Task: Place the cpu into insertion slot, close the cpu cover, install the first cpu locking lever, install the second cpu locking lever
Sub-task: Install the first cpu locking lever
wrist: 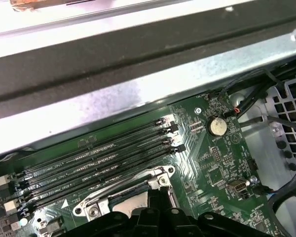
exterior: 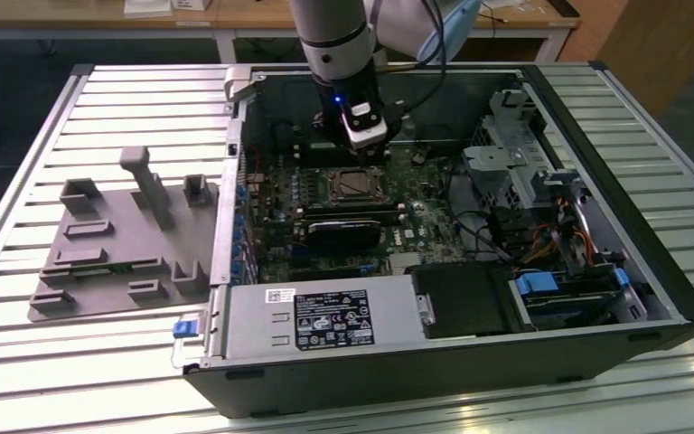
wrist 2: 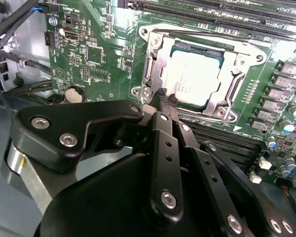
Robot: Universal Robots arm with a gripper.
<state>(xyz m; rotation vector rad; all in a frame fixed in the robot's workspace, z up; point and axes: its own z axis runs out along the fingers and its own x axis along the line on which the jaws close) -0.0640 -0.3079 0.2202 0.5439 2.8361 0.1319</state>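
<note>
Near edge, exterior view: slatted table [exterior: 82,380] with the case [exterior: 444,371] lying on it, open side up, so there is room to come in from above. A grey fixture [exterior: 106,253] sits on the slats at the exterior view's left, just beside the case wall.

Nearest inside: power supply [exterior: 250,316] carrying a small white sticker [exterior: 278,293] and a black label [exterior: 335,318], print left unread. Blue latch [exterior: 184,327] at its outer corner. Black drive bay [exterior: 468,303] right beside it. Cables [exterior: 480,237] crowd the board [exterior: 426,217] on the exterior view's right.

Middle: black card [exterior: 344,233] lies across the board. A bank of memory slots separates it from the slot [exterior: 353,183].

Second wrist view:
- Gripper [wrist 2: 166,96] is clenched, tips pressed together, poised at one corner of the slot's silvery frame. Touching or just clear, cannot tell.
- Cpu [wrist 2: 195,76] is seated in the slot, dull metal top up, with faint print on it.
- Cover [wrist 2: 230,81] lies flat around it, its cut-out framing the chip.
- Open board lies off one side of the socket.

First wrist view: memory slots [wrist: 98,165] run close along another edge of the socket, with white lettering between them. Coin cell [wrist: 217,126] sits past their ends.

Far: the case wall rises just behind the memory slots and hems in that side.
</note>
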